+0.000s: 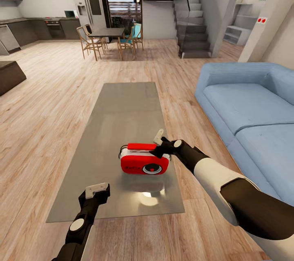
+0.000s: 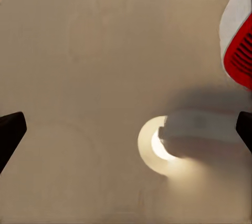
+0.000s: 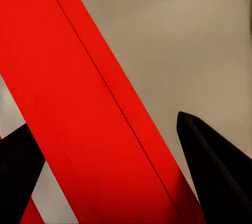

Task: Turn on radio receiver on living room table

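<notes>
1. Held upright just above the near half of the counter (image 1: 122, 101) is the radio receiver (image 1: 144, 164), red front and round dial facing the camera, white sides, red handle (image 1: 141, 146) on top.
2. The right tool (image 1: 157, 143) is right at the radio's top right corner, over the end of the handle. One pale finger (image 1: 158, 136) sticks up behind it. In the right wrist view the red handle (image 3: 79, 103) runs diagonally between the two dark fingers (image 3: 215, 166), which stand apart on either side of it, so the tool is gripping the handle, holding the radio up.
3. The left tool (image 1: 97, 189) hovers over the near left part of the counter, well apart from the radio. Its wrist view shows the dark fingertips (image 2: 10, 132) far apart at the frame's edges, so it's open and holding nothing, with the glossy grey top (image 2: 94, 50) below and a slice of the radio's red and white side (image 2: 239, 40) at the edge.
4. There's a bright round lamp reflection (image 1: 149, 199) on the counter just in front of the radio.
5. Further out: blue sofa (image 1: 249, 110) on the right of the counter, light wood floor (image 1: 53, 101) all around, dining table with chairs (image 1: 107, 37) in the back, stairs (image 1: 192, 32) beyond the sofa.
</notes>
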You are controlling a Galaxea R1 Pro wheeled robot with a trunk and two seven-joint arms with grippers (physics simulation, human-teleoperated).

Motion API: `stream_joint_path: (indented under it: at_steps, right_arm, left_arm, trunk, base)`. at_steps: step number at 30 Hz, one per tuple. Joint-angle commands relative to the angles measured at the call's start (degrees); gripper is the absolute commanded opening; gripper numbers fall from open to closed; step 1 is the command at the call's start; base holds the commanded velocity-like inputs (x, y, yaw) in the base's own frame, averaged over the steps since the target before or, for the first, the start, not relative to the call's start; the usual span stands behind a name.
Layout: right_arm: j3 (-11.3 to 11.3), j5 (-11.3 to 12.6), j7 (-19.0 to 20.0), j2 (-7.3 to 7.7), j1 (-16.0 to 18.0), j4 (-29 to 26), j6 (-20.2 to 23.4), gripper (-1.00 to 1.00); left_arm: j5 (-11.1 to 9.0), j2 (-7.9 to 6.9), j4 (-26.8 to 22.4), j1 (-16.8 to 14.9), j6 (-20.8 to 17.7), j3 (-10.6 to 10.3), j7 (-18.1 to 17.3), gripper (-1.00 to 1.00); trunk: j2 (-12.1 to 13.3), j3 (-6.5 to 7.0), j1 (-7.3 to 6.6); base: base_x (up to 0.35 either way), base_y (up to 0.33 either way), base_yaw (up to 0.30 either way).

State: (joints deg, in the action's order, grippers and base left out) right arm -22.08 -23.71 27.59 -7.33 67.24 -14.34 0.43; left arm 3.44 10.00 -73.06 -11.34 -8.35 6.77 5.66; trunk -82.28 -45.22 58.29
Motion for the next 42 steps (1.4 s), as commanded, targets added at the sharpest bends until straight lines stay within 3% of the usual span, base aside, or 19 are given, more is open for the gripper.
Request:
stream_joint_path:
  at_steps: [1, 7, 27, 42]
  right_arm:
    - [0.0, 1.2, 0.0, 0.01, 0.0, 0.0, 0.0, -1.00]
    - [-0.1, 3.1, 0.0, 0.03, 0.0, -0.1, 0.0, -1.00]
    - [-0.2, 3.3, 1.2, 0.03, 0.0, -0.2, -0.2, -1.00]
    - [-0.2, 3.3, 1.2, 0.12, 0.0, -0.2, -0.2, -1.00]
  left_arm:
    - [0.0, 0.00, 0.0, 0.0, 0.0, 0.0, 0.0, 1.00]
    - [0.0, 0.00, 0.1, 0.0, 0.0, 0.0, -0.1, 1.00]
    - [-0.1, 0.00, 1.2, 0.0, 0.2, 0.0, -0.1, 1.00]
    - [-0.1, 0.00, 1.2, 0.0, 0.2, 0.0, -0.1, 1.00]
  trunk:
    - [0.4, 0.19, -0.23]
    - [2.8, 1.26, -1.54]
    - [10.8, 4.90, -5.94]
    - [16.9, 8.86, -9.23]
  base:
    - [0.000, 0.000, 0.000]
    - [0.000, 0.000, 0.000]
    - [0.000, 0.000, 0.000]
    - [0.000, 0.000, 0.000]
